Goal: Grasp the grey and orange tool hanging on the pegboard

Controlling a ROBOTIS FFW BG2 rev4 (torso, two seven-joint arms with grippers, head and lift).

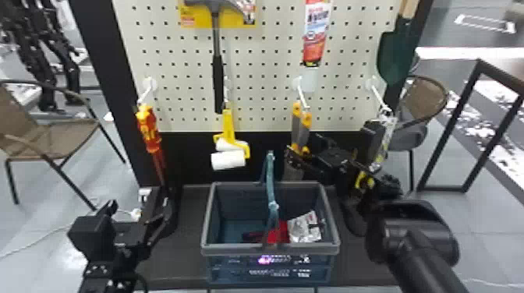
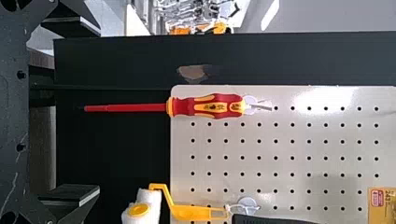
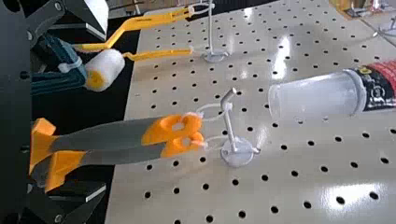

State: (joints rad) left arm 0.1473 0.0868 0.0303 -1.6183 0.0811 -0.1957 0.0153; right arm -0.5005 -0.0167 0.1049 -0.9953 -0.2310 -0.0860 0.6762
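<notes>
Right arm (image 1: 421, 241) foremost; grey and orange tool (image 3: 112, 133) hanging between parted jaws

Nearest the camera, the right arm is extending from the lower right corner. Its right gripper (image 1: 304, 146) is standing open around the tool's two handles, one finger on either side, unclenched. Whether either finger is touching them, I cannot tell. Loops are suspending the tool from a hook (image 3: 229, 116) on the pegboard (image 1: 261, 101). At lower left, the left gripper (image 1: 156, 222) is keeping its fingers spread, grasping nothing. Beyond it, a red and yellow screwdriver (image 1: 149, 130) is hanging. Between screwdriver and tool, a paint roller (image 1: 229, 159) is hanging below a hammer (image 1: 218, 78). On the table (image 1: 183, 249), a basket (image 1: 269, 249) is holding a silver packet (image 1: 306, 230) and something red.
</notes>
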